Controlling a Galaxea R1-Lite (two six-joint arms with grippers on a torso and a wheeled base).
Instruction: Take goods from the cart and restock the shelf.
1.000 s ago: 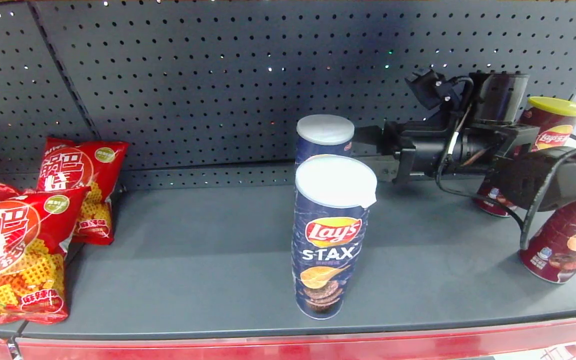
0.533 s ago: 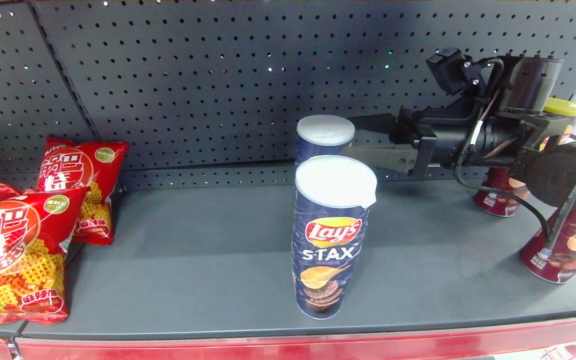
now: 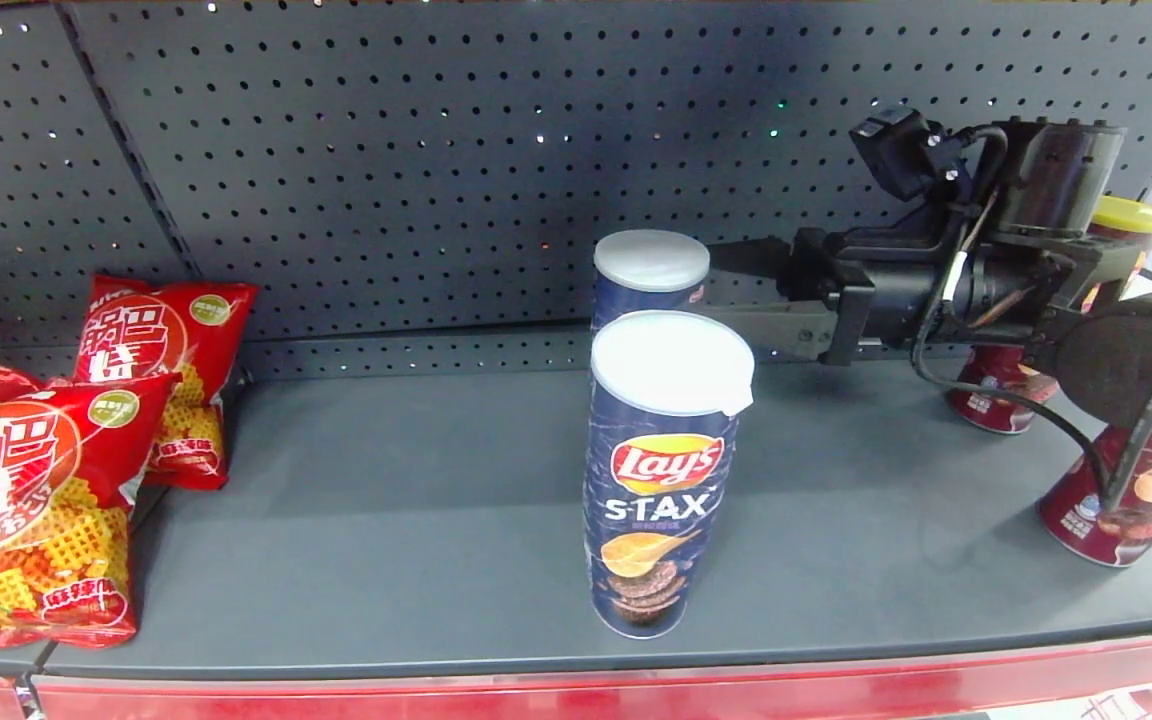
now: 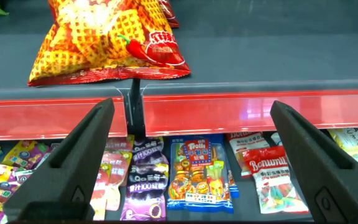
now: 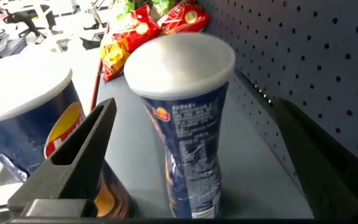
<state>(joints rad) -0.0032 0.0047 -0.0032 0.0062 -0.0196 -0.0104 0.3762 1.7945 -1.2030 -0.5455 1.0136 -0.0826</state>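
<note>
Right now the right gripper (image 3: pixel 721 285) has its two fingers (image 5: pixel 73 168) spread wide apart, holding nothing. In the right wrist view the rear blue can (image 5: pixel 185 124) stands upright between them with a gap on either side, so neither finger touches it. From the head view the fingertips sit level with the upper part of that can (image 3: pixel 649 275), just beside it on the robot's right. The arm stretches away from there across the back of the shelf (image 3: pixel 416 520).

The front blue can (image 3: pixel 664 470) stands upright just ahead of the rear one, closer to the shelf's edge, and both have white lids. It also shows beside one finger in the right wrist view (image 5: pixel 30 118).

The left gripper (image 4: pixel 191 162) hangs lower, in front of the red rail (image 4: pixel 229 112) of the shelf, with its fingers (image 4: pixel 79 168) likewise far apart and empty. Below it, candy packets (image 4: pixel 197 174) lie in rows on a lower level, and a snack bag (image 4: pixel 107 40) rests on the shelf above the rail.

Farther out, two red snack bags (image 3: pixel 31 510) lean at the shelf's left end. At the right end stand red cans (image 3: pixel 1116 510), partly hidden by the arm, and a yellow-lidded can (image 3: pixel 1121 235) behind them. A dark pegboard (image 3: pixel 386 150) forms the back wall.
</note>
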